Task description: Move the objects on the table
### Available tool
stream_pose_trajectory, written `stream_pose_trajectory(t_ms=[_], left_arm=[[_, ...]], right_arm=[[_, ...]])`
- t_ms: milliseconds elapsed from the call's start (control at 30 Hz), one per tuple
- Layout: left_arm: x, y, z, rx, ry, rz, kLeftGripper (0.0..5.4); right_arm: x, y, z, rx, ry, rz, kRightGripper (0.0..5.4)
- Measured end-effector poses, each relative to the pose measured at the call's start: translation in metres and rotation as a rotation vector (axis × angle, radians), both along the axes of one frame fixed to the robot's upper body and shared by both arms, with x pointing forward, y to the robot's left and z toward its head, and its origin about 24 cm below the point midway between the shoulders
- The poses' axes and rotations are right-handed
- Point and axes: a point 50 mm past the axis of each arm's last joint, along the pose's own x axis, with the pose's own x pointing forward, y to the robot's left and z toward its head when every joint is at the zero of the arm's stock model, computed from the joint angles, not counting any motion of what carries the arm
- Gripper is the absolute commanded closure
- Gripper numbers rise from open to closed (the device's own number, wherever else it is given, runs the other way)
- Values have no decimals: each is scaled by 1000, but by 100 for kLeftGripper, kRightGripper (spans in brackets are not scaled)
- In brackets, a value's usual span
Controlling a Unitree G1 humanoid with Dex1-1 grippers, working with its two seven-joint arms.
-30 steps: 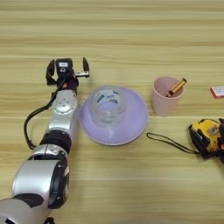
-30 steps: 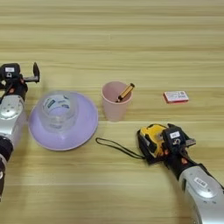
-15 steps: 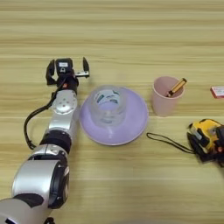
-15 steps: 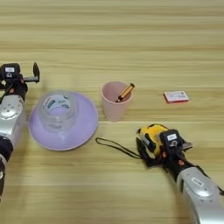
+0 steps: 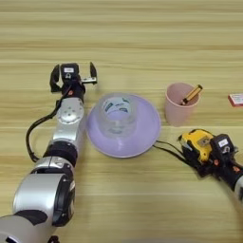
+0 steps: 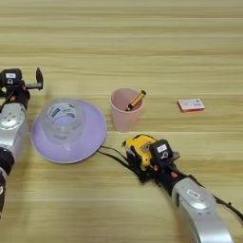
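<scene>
A yellow-and-black tape measure (image 6: 138, 146) lies on the table (image 6: 142, 47) just below the pink cup (image 6: 123, 113), its black cord (image 6: 112, 154) trailing left to the plate's rim. My right gripper (image 6: 148, 160) is shut on the tape measure's right end. An orange-brown pen (image 6: 135, 100) leans in the cup. The wide clear tape roll (image 5: 115, 114) stands in the middle of a purple plate (image 5: 144, 135). At the plate's upper left my left gripper (image 5: 73, 77) rests open and empty, apart from the roll.
A small red-and-white box (image 6: 191, 105) lies to the right of the cup. My left arm (image 5: 66, 123) stretches along the plate's left side, with a black cable looping beside it. Bare wood shows across the far half of the table.
My right gripper has slid left with the tape measure, bringing it close under the cup and its cord up to the plate. The left arm has stayed where it was.
</scene>
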Motion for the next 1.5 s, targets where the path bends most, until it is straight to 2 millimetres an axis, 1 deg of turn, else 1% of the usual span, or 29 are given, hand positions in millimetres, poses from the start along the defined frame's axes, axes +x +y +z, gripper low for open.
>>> stream_pose_trajectory(t_ms=[200, 333, 367, 400, 433, 500, 533, 633, 833, 1100, 1300, 1500], left_arm=[[0, 0, 0, 0, 0, 0, 0], [0, 0, 0, 0, 0, 0, 0], [0, 0, 0, 0, 0, 0, 0], [0, 0, 0, 0, 0, 0, 0], [0, 0, 0, 0, 0, 0, 0], [0, 0, 0, 0, 0, 1, 0], [0, 0, 0, 0, 0, 1, 0], [0, 0, 0, 0, 0, 2, 0], [0, -1, 0, -1, 0, 2, 0], [0, -1, 0, -1, 1, 2, 0], [0, -2, 0, -2, 1, 2, 0], [0, -2, 0, -2, 1, 2, 0]], right_arm=[[2, 4, 0, 6, -1, 10, 118], [2, 4, 0, 7, -3, 8, 64], [2, 4, 0, 8, -3, 7, 60], [2, 3, 0, 8, -5, 7, 40], [2, 3, 0, 8, -10, 6, 34], [2, 2, 2, 9, -21, 2, 6], [3, 2, 4, 10, -27, 1, 2], [3, 1, 14, 19, -83, 5, 2], [4, 3, 22, 16, -141, 21, 2], [6, 5, 26, 20, -158, 30, 2], [17, 10, 31, 23, -189, 43, 2], [25, 10, 28, 18, -181, 38, 2]])
